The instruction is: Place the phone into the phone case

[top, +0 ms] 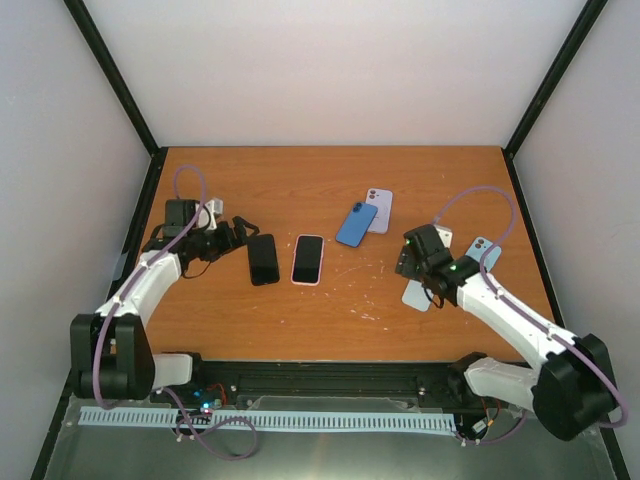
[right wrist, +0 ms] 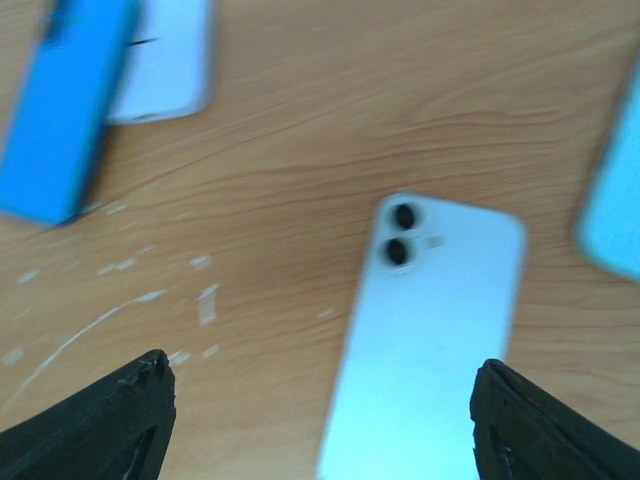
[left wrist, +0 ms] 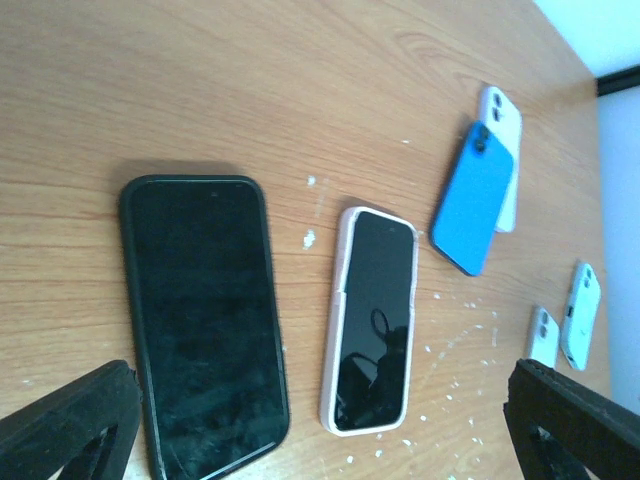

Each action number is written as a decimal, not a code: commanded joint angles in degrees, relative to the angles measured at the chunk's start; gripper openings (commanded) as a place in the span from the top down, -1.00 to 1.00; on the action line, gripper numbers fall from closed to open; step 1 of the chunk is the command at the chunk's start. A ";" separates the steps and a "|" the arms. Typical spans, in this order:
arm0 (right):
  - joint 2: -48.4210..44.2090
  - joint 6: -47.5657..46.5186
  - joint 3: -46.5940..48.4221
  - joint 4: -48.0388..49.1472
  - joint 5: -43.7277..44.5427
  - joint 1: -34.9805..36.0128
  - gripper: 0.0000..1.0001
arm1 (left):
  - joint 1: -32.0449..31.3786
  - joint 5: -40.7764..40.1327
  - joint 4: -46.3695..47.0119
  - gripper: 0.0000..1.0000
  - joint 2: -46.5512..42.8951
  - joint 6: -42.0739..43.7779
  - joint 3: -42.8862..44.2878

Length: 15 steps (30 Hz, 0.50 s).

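A phone in a pink phone case [top: 308,259] [left wrist: 370,320] lies screen up near the table's middle. Left of it lies a black phone in a dark case [top: 263,259] [left wrist: 205,320]. My left gripper [top: 238,240] [left wrist: 320,440] stands open just left of the black phone, above the table and holding nothing. My right gripper [top: 410,268] [right wrist: 325,430] hovers open over a pale blue phone [top: 417,296] [right wrist: 425,340] that lies face down with its two camera lenses showing. That phone lies towards the right finger [right wrist: 555,425], and I see no contact.
A blue phone [top: 356,224] [left wrist: 475,195] [right wrist: 65,110] overlaps a white one [top: 379,208] [left wrist: 503,150] [right wrist: 165,60] behind the middle. Another light blue phone or case [top: 483,252] [left wrist: 580,315] [right wrist: 615,210] lies at the right. Black frame posts stand at the table's corners.
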 commanded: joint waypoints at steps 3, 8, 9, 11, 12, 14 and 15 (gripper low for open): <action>8.51 -5.48 1.40 -0.11 3.28 -13.58 -0.57 | 0.14 4.51 -2.39 -0.99 -5.76 5.42 -1.35; 13.88 -7.83 3.15 2.00 0.77 -25.48 -0.72 | 0.12 7.18 -2.07 -0.99 -6.45 6.37 -1.96; 14.92 -8.16 3.73 2.31 0.32 -27.29 -0.76 | 0.12 7.89 -1.94 -0.99 -6.45 6.47 -1.96; 16.81 -8.96 5.21 2.89 -0.34 -30.15 -0.83 | 0.12 8.61 -1.83 -0.99 -6.54 6.75 -1.83; 17.77 -9.34 5.69 3.25 -0.54 -31.32 -0.87 | 0.12 8.67 -1.93 -0.99 -6.58 7.01 -1.75; 19.74 -10.10 6.76 3.66 -0.92 -33.70 -0.91 | 0.12 9.04 -2.17 -0.99 -6.79 7.37 -1.66; 20.77 -10.31 7.24 3.80 -1.03 -34.69 -0.93 | 0.12 9.07 -2.21 -0.99 -6.96 7.46 -1.63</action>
